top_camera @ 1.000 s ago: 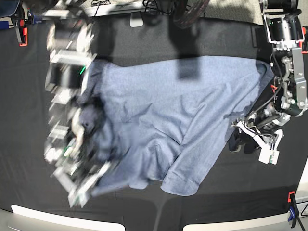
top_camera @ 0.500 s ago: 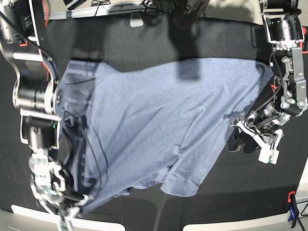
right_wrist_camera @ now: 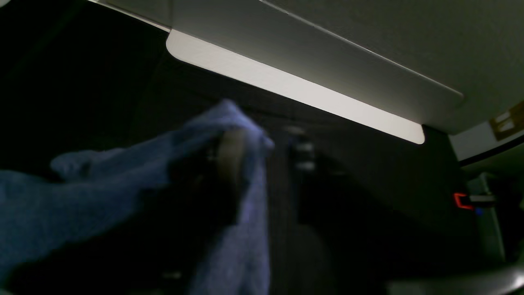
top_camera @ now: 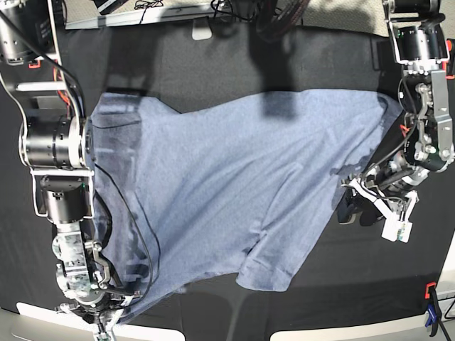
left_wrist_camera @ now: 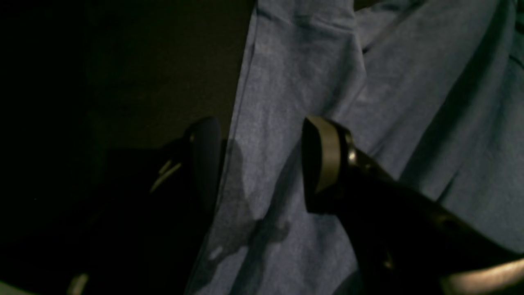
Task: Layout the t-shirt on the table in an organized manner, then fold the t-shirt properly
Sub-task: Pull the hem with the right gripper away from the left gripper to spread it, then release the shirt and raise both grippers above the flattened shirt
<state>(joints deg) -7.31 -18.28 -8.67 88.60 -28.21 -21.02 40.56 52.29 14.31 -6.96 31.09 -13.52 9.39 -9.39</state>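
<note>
In the left wrist view the left gripper stands with jaws apart astride the t-shirt edge, in the right wrist view the right gripper shows parted fingers, cloth draped over one, and in the base view the shirt spreads between both arms on the table.

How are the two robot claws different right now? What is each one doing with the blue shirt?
The left gripper stands partly open, its fingers straddling the edge of the light heathered blue-grey t-shirt without pinching it. The right gripper has a fold of shirt draped over one finger, its jaws partly apart; the blur hides whether it grips. The left one sits at the shirt's side edge, the right one at a corner near the black cloth table's edge. Both touch or hover over cloth.
</note>
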